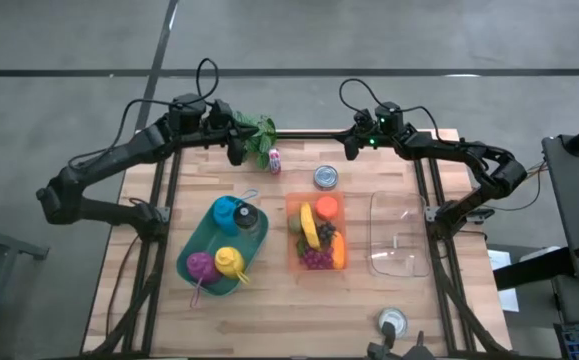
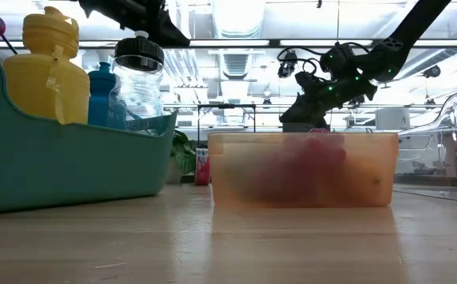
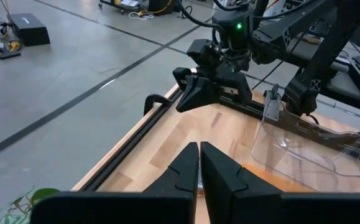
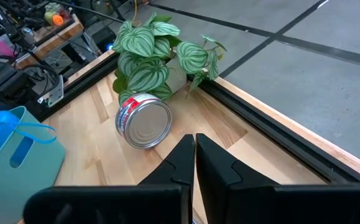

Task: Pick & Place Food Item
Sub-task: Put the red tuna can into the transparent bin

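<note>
The orange bin (image 1: 316, 232) (image 2: 303, 170) in the middle of the table holds the food: a banana (image 1: 309, 224), an orange fruit (image 1: 327, 207), purple grapes (image 1: 315, 258) and a carrot (image 1: 339, 250). My left gripper (image 1: 235, 143) (image 3: 199, 154) hangs shut near the far edge, beside the plant (image 1: 259, 135). My right gripper (image 1: 351, 146) (image 4: 194, 145) is shut too, at the far edge, above and beyond the upright can (image 1: 325, 178). Neither one touches anything. A small can (image 1: 274, 160) (image 4: 143, 122) lies on its side next to the plant (image 4: 161, 56).
A teal tray (image 1: 191, 262) (image 2: 54, 158) with coloured bottles stands left of the bin. A clear container (image 1: 399, 235) (image 3: 304, 143) sits to the right. Another can (image 1: 392, 322) stands at the near edge. The upright can stands between the bin and the far rail.
</note>
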Motion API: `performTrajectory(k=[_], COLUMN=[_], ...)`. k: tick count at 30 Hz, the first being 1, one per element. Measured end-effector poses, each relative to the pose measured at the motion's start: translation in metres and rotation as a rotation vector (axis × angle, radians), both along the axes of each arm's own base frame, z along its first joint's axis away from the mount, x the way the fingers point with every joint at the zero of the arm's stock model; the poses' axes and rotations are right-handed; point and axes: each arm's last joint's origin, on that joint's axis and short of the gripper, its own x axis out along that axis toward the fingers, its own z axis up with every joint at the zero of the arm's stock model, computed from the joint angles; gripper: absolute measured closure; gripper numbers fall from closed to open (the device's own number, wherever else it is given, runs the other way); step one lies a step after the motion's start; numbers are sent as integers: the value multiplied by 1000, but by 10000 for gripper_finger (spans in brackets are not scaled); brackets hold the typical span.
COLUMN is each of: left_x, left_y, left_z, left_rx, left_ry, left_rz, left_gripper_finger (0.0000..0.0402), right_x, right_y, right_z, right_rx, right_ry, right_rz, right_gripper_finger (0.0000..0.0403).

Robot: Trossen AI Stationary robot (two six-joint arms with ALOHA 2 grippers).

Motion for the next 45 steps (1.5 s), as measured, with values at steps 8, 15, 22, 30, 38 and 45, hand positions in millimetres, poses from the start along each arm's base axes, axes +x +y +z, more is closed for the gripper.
performTrajectory(k=[8, 15, 22, 30, 38, 45], left_x=[0, 0, 0, 0, 0, 0], left_y=[0, 0, 0, 0, 0, 0], left_z=[0, 0, 0, -1, -1, -1], left_rx=[0, 1, 0, -2, -4, -7], left_ry=[0, 0, 0, 5, 7, 12], left_rz=[0, 0, 0, -1, -1, -1], left_gripper_finger=[380, 380, 380, 380, 380, 380], right_x=[0, 4, 47, 97, 146, 163], right_y=[0, 0, 22, 40, 52, 49], right_z=[0, 6, 53, 105, 115, 92], right_rx=[20, 151, 56, -79, -96, -16], right_ry=[-6, -83, -123, 204, 257, 102], right_rz=[-7, -49, 128, -36, 73, 49], right_gripper_finger=[390, 390, 390, 390, 390, 390])
